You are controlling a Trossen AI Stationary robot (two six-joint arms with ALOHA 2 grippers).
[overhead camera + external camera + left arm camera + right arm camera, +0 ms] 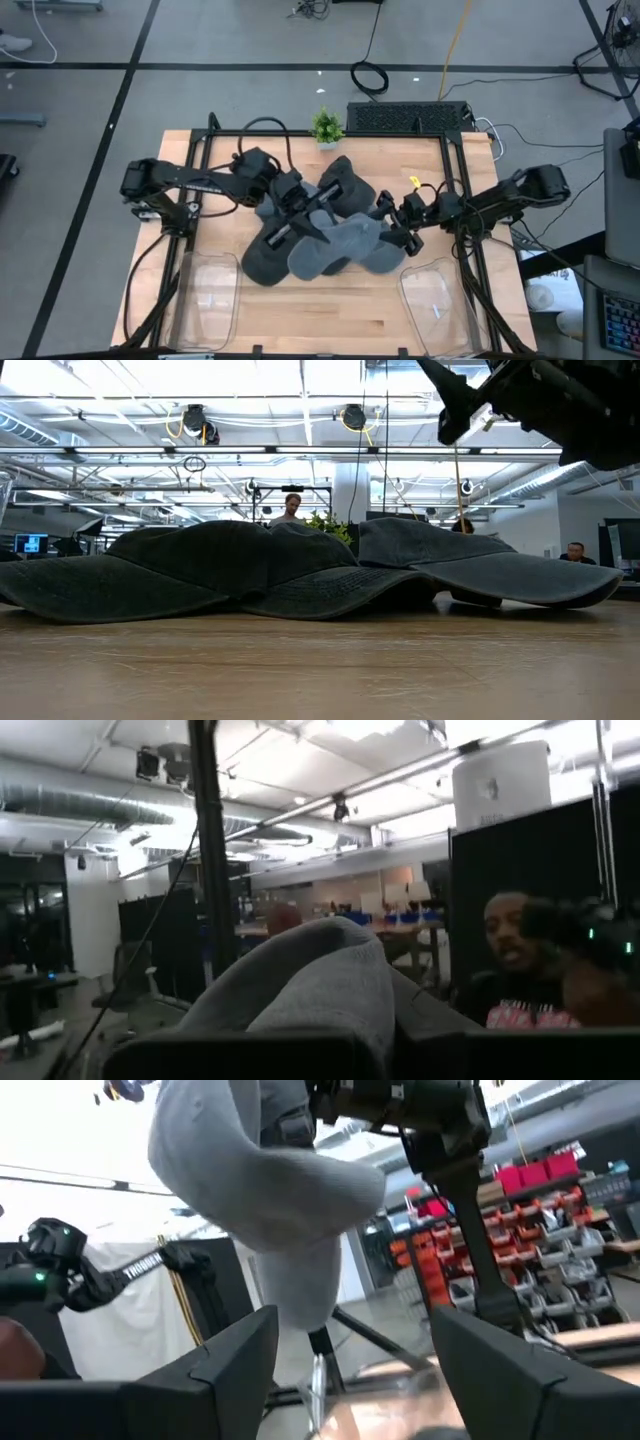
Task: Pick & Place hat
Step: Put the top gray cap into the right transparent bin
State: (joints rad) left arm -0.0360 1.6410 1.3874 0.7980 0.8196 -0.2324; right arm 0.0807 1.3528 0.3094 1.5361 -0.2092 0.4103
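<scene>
Table (330,300): a light wooden top is seen from above, framed by black rails, with both arms reaching in toward its middle.
Hats on the table (300,255): a pile of dark grey caps is spread over the centre; in the low view (230,565) their brims lie flat on the wood and overlap one another.
Lifted hat (345,240): a lighter grey cap is held up above the pile, between the two grippers; it is seen hanging in the right wrist view (270,1175) and as a grey fold in the left wrist view (320,985).
Left gripper (312,212): it is placed over the middle of the pile, its fingers pressed together on the lifted hat's fabric.
Right gripper (392,222): it is held just to the right of the lifted hat, fingers (235,1350) spread wide with nothing between them; the hat hangs beyond the gap.
Left bin (205,300): a clear plastic container sits at the near left corner.
Right bin (435,305): a matching clear container sits at the near right corner.
Plant (326,127): a small green plant stands at the far edge, behind the pile.
Panel (408,117): a black perforated panel lies at the far edge, right of the plant.
People: one person (520,970) is seen in the room beyond the table in the left wrist view.
</scene>
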